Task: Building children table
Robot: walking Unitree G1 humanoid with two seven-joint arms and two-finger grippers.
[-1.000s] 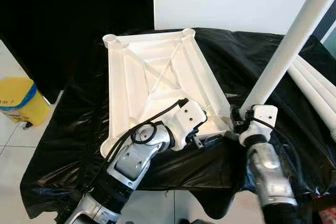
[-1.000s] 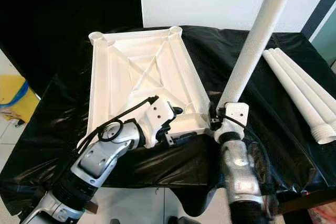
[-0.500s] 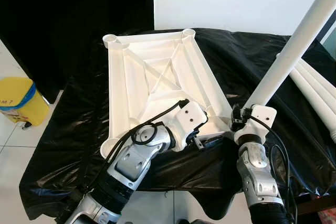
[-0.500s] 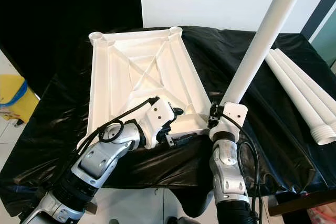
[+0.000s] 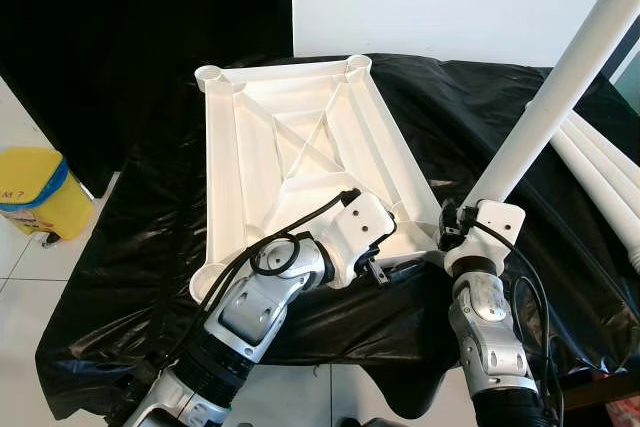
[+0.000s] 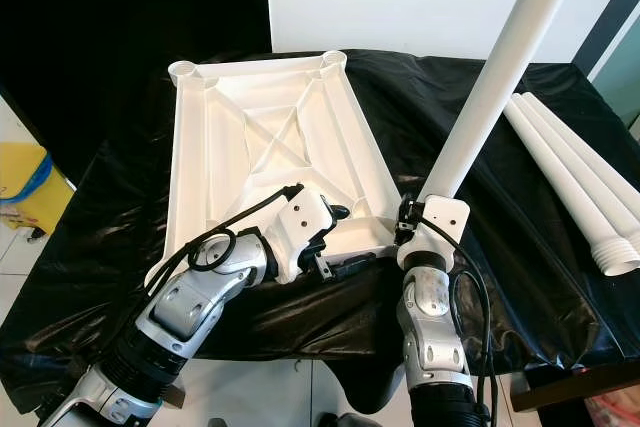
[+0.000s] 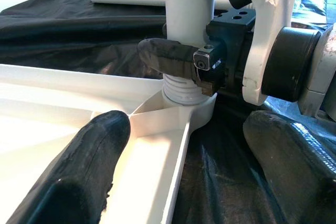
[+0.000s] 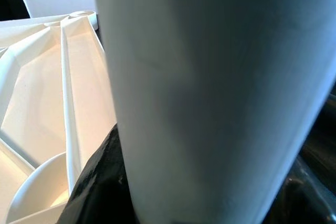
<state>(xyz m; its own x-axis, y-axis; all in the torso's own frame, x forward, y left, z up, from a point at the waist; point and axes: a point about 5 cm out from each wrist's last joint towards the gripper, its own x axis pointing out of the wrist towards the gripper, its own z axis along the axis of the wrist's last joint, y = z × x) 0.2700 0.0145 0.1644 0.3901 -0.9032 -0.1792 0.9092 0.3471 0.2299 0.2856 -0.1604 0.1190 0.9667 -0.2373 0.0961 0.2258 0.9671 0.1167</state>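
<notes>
The white tabletop lies upside down on the black-covered table, ribs up. A long white leg stands tilted up to the right. Its threaded end sits in the tabletop's near right corner socket. My right gripper is shut on the leg just above the thread, one finger wrapped round it. My left gripper is open at the near edge, left of that corner. One of its fingers is over the tabletop's inside, the other outside the rim. In the right wrist view the leg is close up beside the tabletop.
Spare white legs lie side by side on the black sheet at the right. A yellow bin stands on the tiled floor to the left. A white wall and a dark door are behind the table.
The right forearm has swung in under the wrist and the leg's top leans a little further right. The left arm and tabletop have not moved.
</notes>
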